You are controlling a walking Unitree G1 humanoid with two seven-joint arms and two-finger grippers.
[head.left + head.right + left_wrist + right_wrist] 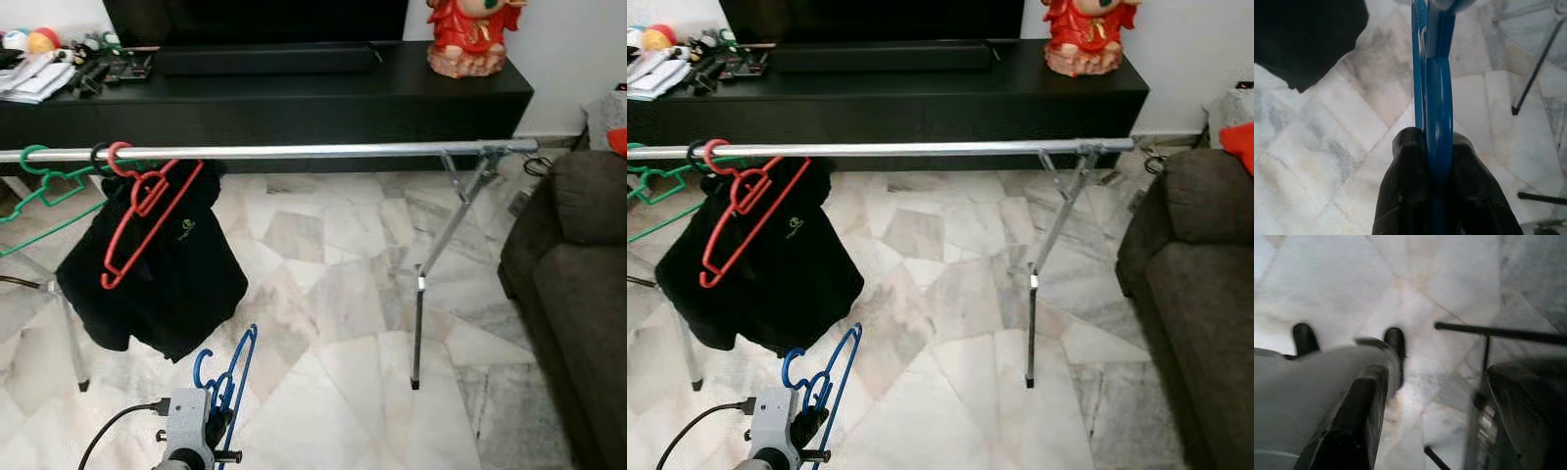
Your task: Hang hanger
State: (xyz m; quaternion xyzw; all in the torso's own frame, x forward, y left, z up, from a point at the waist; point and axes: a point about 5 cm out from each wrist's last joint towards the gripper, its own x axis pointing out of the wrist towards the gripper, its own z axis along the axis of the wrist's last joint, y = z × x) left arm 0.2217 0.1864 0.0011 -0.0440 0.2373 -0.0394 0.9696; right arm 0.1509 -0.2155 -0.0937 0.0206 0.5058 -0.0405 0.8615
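From the head we see our left hand (223, 416) low above the marble floor (343, 323), clamping a blue hanger (230, 377) beneath the silver rail (294, 152), where a red hanger (147, 220) and black garment (171, 284) hang. At the left wrist, fingers (1410, 196) pinch the blue plastic. At the right wrist, our right hand (1430, 421) hangs with fingers spread.

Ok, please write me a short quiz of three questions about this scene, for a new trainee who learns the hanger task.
1. True or false: the left gripper is shut on the blue hanger.
2. Which hangs on the rail in front of the black garment? A) a yellow hanger B) the red hanger C) a towel
3. Fill in: the blue hanger is held ____ the rail, not yet on it.

Key
1. True; both black fingers press its blue bars.
2. B
3. below

The right gripper points at the floor, fingers apart.
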